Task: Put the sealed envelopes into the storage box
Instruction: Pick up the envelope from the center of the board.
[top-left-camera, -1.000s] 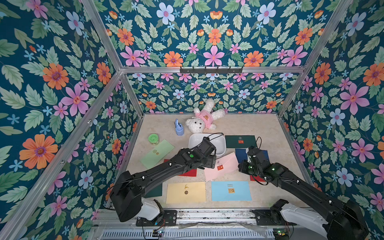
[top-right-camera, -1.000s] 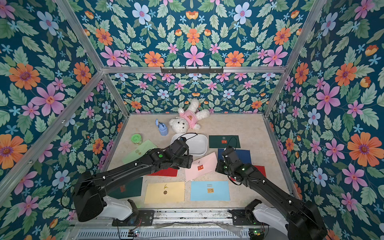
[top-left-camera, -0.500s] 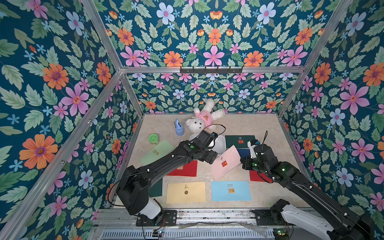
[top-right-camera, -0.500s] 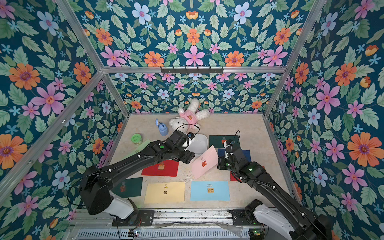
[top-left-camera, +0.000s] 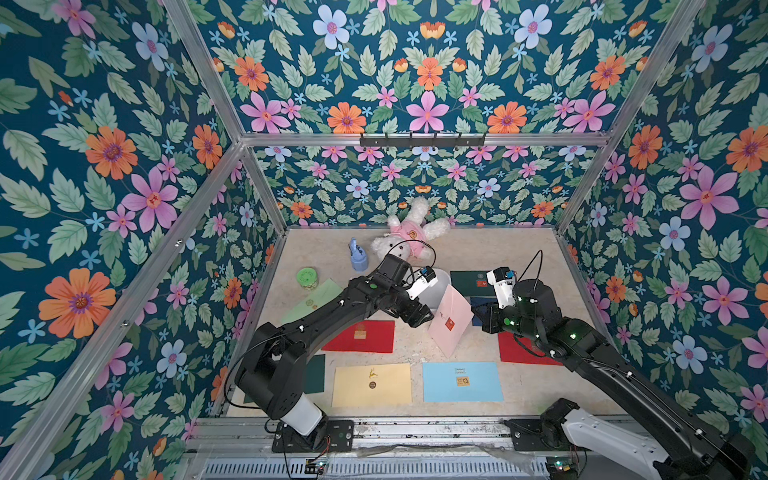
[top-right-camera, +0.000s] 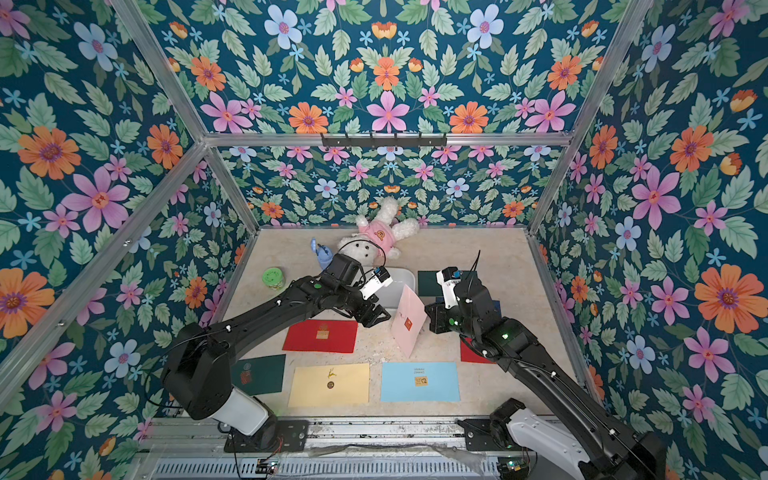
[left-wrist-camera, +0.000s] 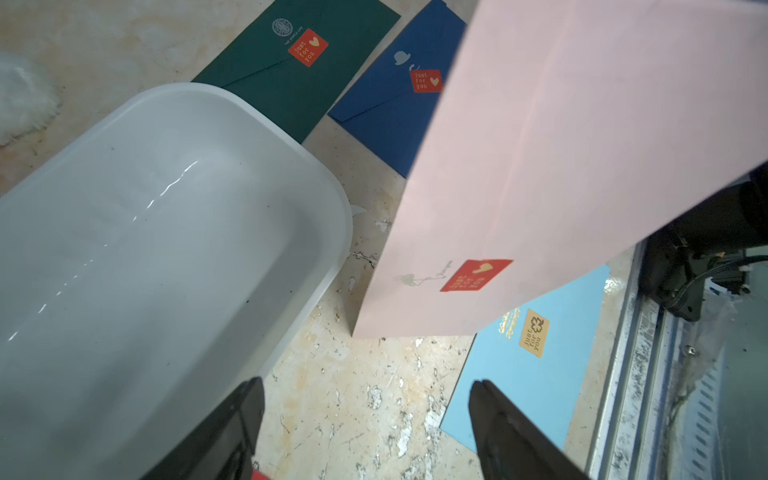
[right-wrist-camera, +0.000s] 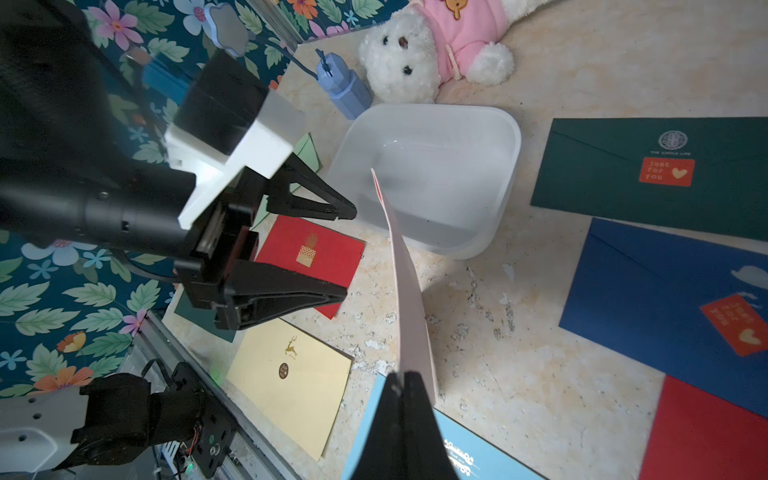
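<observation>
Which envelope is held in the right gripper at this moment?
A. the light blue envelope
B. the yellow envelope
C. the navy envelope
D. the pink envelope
D. In the right wrist view the right gripper is shut on an edge of the pink envelope, which stands lifted off the table beside the white storage box; the yellow envelope, light blue envelope and navy envelope lie flat.

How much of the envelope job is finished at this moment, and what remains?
Done: nothing; the white storage box is empty. In hand: the right end effector is shut on the pink envelope, held up on edge beside the box; the left end effector is open near it. Left: boxing the pink one, plus those lying on the table, such as the yellow envelope and light blue envelope.
</observation>
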